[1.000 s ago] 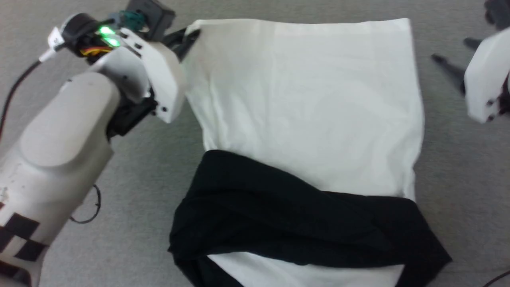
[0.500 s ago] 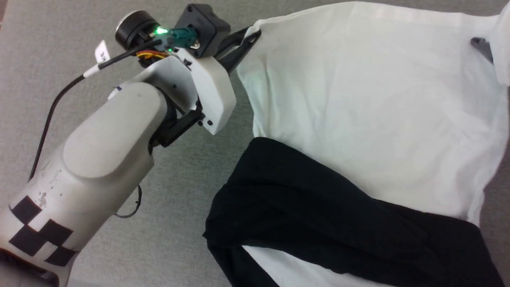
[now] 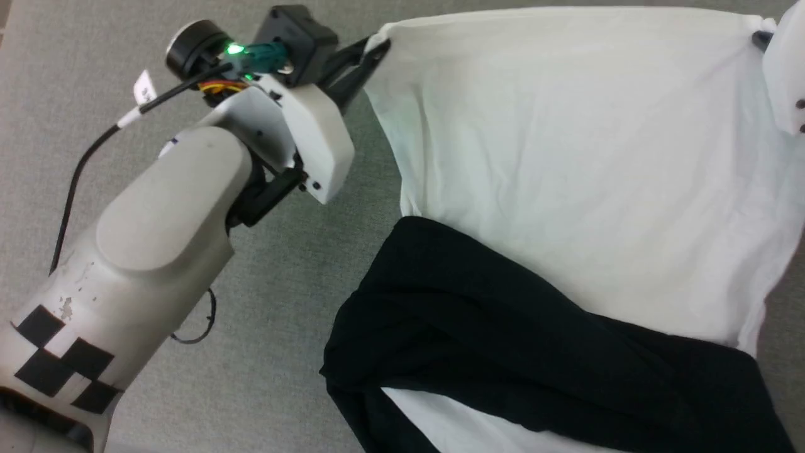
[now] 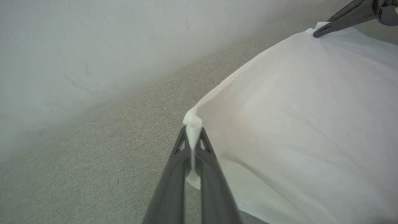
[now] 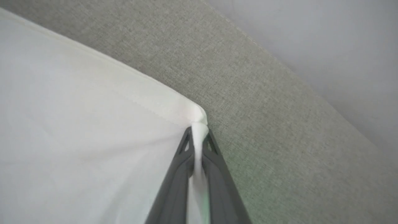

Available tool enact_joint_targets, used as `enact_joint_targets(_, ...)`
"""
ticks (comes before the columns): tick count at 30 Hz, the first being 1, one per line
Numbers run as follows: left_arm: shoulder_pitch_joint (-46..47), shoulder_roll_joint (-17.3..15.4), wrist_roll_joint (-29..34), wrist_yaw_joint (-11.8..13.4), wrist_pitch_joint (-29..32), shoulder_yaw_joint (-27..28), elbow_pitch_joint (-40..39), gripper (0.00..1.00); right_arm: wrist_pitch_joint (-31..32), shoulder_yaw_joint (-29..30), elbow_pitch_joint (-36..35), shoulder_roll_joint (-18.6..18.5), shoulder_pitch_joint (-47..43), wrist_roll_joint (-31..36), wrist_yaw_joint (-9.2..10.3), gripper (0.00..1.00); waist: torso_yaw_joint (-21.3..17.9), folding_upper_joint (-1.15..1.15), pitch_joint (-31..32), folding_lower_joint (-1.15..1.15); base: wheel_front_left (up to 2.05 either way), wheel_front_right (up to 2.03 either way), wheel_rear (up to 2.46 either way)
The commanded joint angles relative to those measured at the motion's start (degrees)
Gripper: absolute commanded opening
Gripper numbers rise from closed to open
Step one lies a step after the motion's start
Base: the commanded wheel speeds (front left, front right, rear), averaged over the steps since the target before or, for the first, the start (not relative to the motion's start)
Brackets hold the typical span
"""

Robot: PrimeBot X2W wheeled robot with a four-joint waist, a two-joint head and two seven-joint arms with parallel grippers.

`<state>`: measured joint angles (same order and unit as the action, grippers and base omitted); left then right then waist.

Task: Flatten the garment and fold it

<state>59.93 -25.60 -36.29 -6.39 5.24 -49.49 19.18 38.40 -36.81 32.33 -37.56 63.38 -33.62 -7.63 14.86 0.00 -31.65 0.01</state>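
Observation:
The garment lies on the grey cloth surface, white body spread toward the far side, black sleeves folded across its near part. My left gripper is shut on the far left hem corner, white cloth pinched between its fingers. My right gripper is shut on the far right hem corner; in the head view its dark tip shows at the right edge. The hem is stretched between the two grippers. Neckband and chest print are hidden.
A grey fabric surface carries everything. A pale wall rises just beyond its far edge. A black cable runs along my left arm, and a thin dark loop lies on the surface beside the forearm.
The head camera swung left over the last second. My right gripper came from off the cloth onto the far right corner and shut on it. The hem now runs straight and taut.

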Motion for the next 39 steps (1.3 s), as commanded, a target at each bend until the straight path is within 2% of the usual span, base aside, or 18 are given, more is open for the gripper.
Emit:
enact_joint_targets(1,-0.2,-0.4,-0.3,0.6,-1.3,0.6,1.4,0.00,-3.3,-0.8,2.4,-0.2,-1.2,0.8,0.14,0.00,-2.2,0.00,2.9,-0.01,0.00,0.00,0.00)
enact_joint_targets(6,-0.8,-1.2,-0.4,1.5,-4.9,2.1,4.7,0.00,-13.1,0.1,4.5,1.2,-0.2,-0.8,0.14,0.00,-5.0,0.00,7.4,-0.01,0.00,0.00,0.00)
enact_joint_targets(15,-3.3,-2.0,-0.5,4.4,-12.8,4.7,6.8,0.00,-28.1,-1.1,5.7,1.5,-3.4,-3.8,0.14,0.00,-8.4,0.00,15.6,-0.01,0.00,0.00,0.00)
enact_joint_targets(19,-6.6,-3.2,-1.0,4.8,-12.9,4.2,5.8,0.00,-32.7,-2.5,4.3,0.7,-7.5,-6.2,0.14,0.00,-9.1,0.00,19.3,-0.01,0.00,0.00,0.00)
enact_joint_targets(22,-10.5,-5.4,-1.3,5.2,-11.7,3.2,3.0,0.00,-34.8,-3.4,1.4,-0.2,-11.7,-8.7,0.14,0.00,-9.4,0.00,22.4,-0.01,0.00,0.00,0.00)
enact_joint_targets(25,-15.6,-8.3,-2.1,6.1,-9.3,2.0,-2.1,0.00,-35.7,-4.0,-2.8,-1.7,-16.6,-11.2,0.14,0.00,-9.6,0.00,25.3,-0.01,0.00,0.00,0.00)
enact_joint_targets(26,-15.6,-8.3,-2.1,6.1,-9.3,2.0,-2.1,0.00,-35.7,-4.0,-2.8,-1.7,-16.6,-11.2,0.14,0.00,-9.6,0.00,25.3,-0.01,0.00,0.00,0.00)
enact_joint_targets(30,-23.2,-13.1,-4.2,7.8,-5.1,0.6,-10.5,0.00,-35.1,-3.5,-9.7,-4.4,-24.3,-14.9,0.14,0.00,-9.5,0.00,28.9,-0.01,0.00,0.00,0.00)
enact_joint_targets(36,-33.9,-20.9,-7.3,11.6,0.9,-1.5,-23.9,0.00,-29.3,-1.1,-20.9,-8.9,-37.5,-19.9,0.14,0.00,-9.1,0.00,31.3,-0.01,0.00,0.00,0.00)
enact_joint_targets(39,-38.0,-24.0,-8.5,12.8,3.9,-3.2,-29.0,0.00,-24.9,0.1,-26.1,-11.0,-44.1,-21.5,0.14,0.00,-8.7,0.00,31.4,-0.01,0.00,0.00,0.00)
